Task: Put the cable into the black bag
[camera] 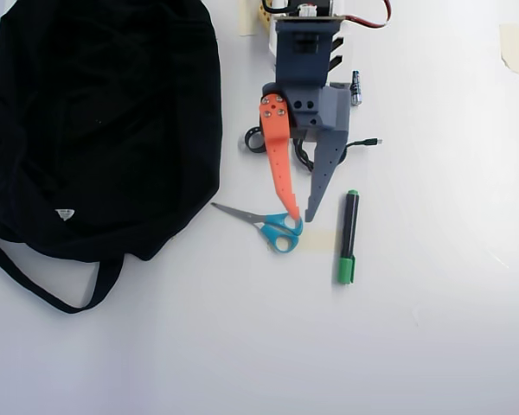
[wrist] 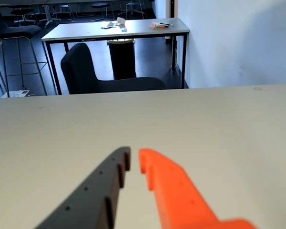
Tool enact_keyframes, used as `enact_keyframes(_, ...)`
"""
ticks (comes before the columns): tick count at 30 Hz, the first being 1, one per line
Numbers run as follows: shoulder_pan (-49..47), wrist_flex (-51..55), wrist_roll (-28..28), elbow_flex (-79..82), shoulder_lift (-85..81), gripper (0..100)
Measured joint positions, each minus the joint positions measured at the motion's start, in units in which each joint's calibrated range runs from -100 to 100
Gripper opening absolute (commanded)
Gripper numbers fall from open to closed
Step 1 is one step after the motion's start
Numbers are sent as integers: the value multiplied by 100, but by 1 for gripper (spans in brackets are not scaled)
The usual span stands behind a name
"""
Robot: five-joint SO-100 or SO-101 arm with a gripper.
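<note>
Wrist view: no readable writing anywhere. Gripper (wrist: 133, 161) reaching in from the bottom edge, dark grey finger (wrist: 97, 191) on the left, orange finger (wrist: 176, 193) on the right, tips slightly parted with a narrow gap and nothing pinched between them. Pointing level across the bare pale table (wrist: 219, 133) toward its far edge. Beyond that edge, a dark chair (wrist: 93, 76) and a second desk (wrist: 114, 31) with small items on top. Neither cable nor bag visible here.

Overhead view: tiny white label (camera: 64, 213) on the black bag (camera: 104, 121), too small to read. Bag filling the upper left, its strap (camera: 43, 290) looping out at the lower left. Arm stretched down from the top centre, gripper (camera: 302, 215) narrowly open, empty, tips above the blue handles of the scissors (camera: 264, 223). Cable (camera: 346, 145) lying mostly under the gripper body, its thin tail and small plug sticking out to the right, well behind the fingertips. Small thick black ring (camera: 254, 140) just left of the orange finger's base. Green-capped marker (camera: 349, 236) upright just right of the grey fingertip. Bag to the left of the gripper, apart from it.
</note>
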Motion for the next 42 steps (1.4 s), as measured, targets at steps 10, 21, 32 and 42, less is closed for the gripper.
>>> enact_keyframes(10, -7, -9, 29, 283, -8, 2)
enact_keyframes(21, -250, 34, 1407, 810, -17, 2)
enact_keyframes(32, -1124, 2447, 1495, 810, -930, 2)
enact_keyframes(42, -1852, 4414, 1118, 810, -1287, 2)
